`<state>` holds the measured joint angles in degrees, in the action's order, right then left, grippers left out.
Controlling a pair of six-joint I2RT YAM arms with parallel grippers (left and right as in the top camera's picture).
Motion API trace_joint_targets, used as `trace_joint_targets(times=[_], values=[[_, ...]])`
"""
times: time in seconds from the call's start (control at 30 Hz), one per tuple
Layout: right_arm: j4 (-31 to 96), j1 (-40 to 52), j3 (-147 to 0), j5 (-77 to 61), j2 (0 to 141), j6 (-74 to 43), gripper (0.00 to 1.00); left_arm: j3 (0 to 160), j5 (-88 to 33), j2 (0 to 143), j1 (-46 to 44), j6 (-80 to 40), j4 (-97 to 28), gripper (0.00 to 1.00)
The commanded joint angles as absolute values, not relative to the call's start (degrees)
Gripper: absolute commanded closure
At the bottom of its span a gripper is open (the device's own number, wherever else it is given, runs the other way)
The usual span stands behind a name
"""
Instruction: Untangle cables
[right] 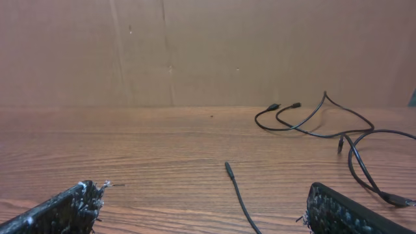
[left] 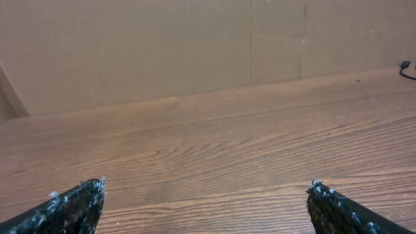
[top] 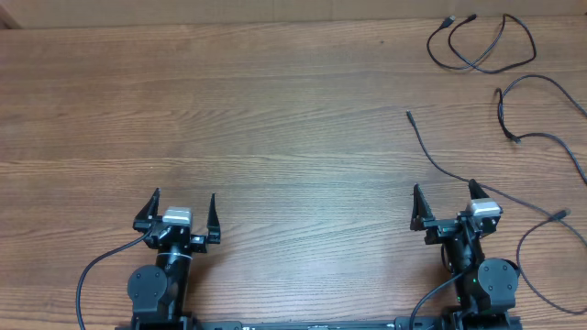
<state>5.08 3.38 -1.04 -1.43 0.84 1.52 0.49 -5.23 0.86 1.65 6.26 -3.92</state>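
Three thin black cables lie apart on the right side of the wooden table (top: 275,110). A looped cable (top: 477,55) lies at the far right corner; in the right wrist view it is the far loop (right: 305,121). A second cable (top: 541,81) curves by the right edge and also shows in the right wrist view (right: 361,170). A third cable (top: 429,158) runs from its plug back to my right gripper's right finger, its plug end lying ahead between the jaws (right: 235,188). My right gripper (top: 444,197) (right: 203,195) is open and empty. My left gripper (top: 183,206) (left: 207,195) is open and empty, far from the cables.
A brown cardboard wall (right: 195,52) stands along the table's far edge. A cable end (left: 408,67) shows at the far right of the left wrist view. Thicker arm wires trail at the near edge by each arm base.
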Motion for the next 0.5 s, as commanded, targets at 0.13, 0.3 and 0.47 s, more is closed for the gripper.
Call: trace_joint_targets(times=[0.13, 0.3, 0.47], values=[[4.8, 3.2, -0.5, -0.9, 0.2, 1.8, 0.00, 0.3, -4.5, 0.3, 1.9, 5.5, -4.2, 0.00], [4.8, 3.2, -0.5, -0.9, 0.2, 1.8, 0.00, 0.3, -4.5, 0.3, 1.9, 5.5, -4.2, 0.00], [4.8, 3.2, -0.5, -0.9, 0.2, 1.8, 0.00, 0.3, -4.5, 0.3, 1.9, 5.5, -4.2, 0.01]])
